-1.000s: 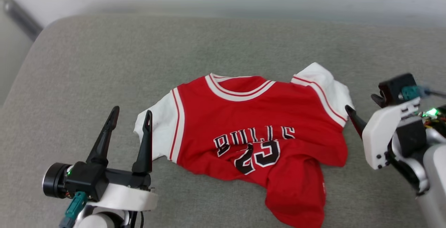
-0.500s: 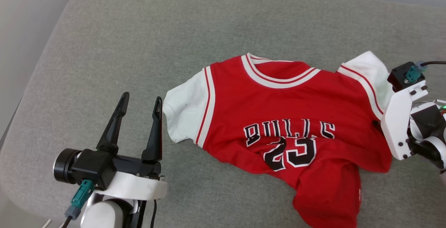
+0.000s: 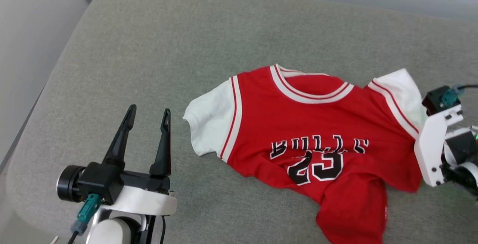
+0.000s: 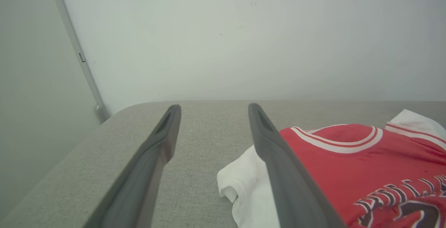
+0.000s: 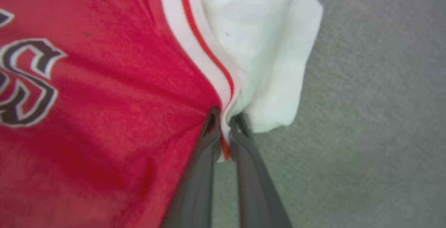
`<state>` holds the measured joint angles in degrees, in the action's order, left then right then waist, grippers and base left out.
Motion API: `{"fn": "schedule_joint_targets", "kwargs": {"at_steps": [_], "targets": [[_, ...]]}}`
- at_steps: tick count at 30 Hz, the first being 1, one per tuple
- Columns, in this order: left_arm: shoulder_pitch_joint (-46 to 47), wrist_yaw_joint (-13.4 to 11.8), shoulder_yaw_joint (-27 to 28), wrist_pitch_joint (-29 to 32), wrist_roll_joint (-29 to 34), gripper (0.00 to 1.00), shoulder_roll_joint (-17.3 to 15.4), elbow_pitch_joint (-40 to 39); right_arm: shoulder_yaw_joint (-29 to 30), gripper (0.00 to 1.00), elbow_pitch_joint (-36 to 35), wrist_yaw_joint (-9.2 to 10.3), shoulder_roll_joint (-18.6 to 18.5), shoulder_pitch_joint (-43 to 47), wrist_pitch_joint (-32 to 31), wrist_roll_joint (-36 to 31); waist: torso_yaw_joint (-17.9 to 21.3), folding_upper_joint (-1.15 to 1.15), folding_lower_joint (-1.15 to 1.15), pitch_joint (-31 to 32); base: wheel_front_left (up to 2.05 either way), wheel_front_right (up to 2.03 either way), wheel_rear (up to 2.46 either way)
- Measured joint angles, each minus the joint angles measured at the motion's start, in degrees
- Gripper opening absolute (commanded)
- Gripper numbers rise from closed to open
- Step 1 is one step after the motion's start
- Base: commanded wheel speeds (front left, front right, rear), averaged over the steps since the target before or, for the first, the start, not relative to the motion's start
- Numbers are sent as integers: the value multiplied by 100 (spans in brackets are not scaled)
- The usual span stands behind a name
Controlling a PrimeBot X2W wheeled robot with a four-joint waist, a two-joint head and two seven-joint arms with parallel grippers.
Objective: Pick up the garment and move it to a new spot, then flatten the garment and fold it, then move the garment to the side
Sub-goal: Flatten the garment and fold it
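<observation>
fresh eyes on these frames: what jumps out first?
The garment, a red BULLS 23 jersey with white sleeves, lies rumpled face-up on the grey cushion, right of centre in the head view. The right gripper is pinched shut on it at the striped seam by one white sleeve. The left gripper stands open beside the other sleeve, apart from the cloth.

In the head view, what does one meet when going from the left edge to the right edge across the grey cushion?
Open left gripper with two dark fingers → white short sleeve → body of the red jersey shirt with black lettering → other white sleeve → right gripper, shut on the shirt.
</observation>
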<state>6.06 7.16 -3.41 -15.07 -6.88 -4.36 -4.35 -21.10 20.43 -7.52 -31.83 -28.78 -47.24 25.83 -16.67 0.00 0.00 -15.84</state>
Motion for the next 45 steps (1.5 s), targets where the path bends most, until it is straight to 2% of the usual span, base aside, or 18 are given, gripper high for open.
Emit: {"fn": "schedule_joint_targets", "kwargs": {"at_steps": [9, 15, 19, 23, 24, 25, 32, 37, 40, 45], "targets": [[-247, 18, 122, 0, 26, 100, -31, 53, 461, 0, -149, -2, -53, 893, 345, -42, 449, 0, 0, 479, 0, 0, 0], [-372, 19, 127, 0, 26, 100, -85, 69, 1111, 0, -517, 0, -42, 1629, 494, -389, 756, 0, 0, 713, 0, 0, 0], [-411, 20, 94, 0, 18, 100, -126, 83, 1328, 0, -755, 1, 204, 2095, 647, -775, 883, 0, 0, 763, 0, 0, 0], [-431, 23, 65, 0, 10, 100, -179, 132, 1256, 0, -766, 11, 542, 2261, 848, -918, 946, 0, 0, 754, 0, 0, 0], [-431, 23, 69, 0, 7, 100, -191, 143, 1189, 33, -758, 12, 561, 2257, 937, -988, 965, 0, 0, 751, 0, 0, 0], [-431, 23, 69, 0, -1, 100, -205, 153, 1136, 100, -746, 12, 593, 2250, 1036, -1040, 986, 0, 0, 751, 0, 0, 0], [-430, 23, 149, 0, -41, 100, -235, 196, 1265, 100, -769, 1, 831, 2045, 1746, -1085, 1180, 0, 0, 855, 0, 0, 0], [-438, 23, 305, 0, -135, 100, -235, 158, 1677, 100, -1304, 1, 1096, 2048, 2371, -833, 1386, 0, 0, 978, 0, 0, 0], [-449, 23, 321, 0, -325, 100, -252, 181, 1923, 100, -1742, 2, 1227, 2131, 2950, -727, 1514, 0, 0, 1031, 0, 0, 0], [-427, 23, -93, 74, -866, 100, -578, 512, 2365, 100, -2227, 3, 1627, 2351, 3963, -772, 1682, 0, -1, 1012, 0, 0, 0]]}}
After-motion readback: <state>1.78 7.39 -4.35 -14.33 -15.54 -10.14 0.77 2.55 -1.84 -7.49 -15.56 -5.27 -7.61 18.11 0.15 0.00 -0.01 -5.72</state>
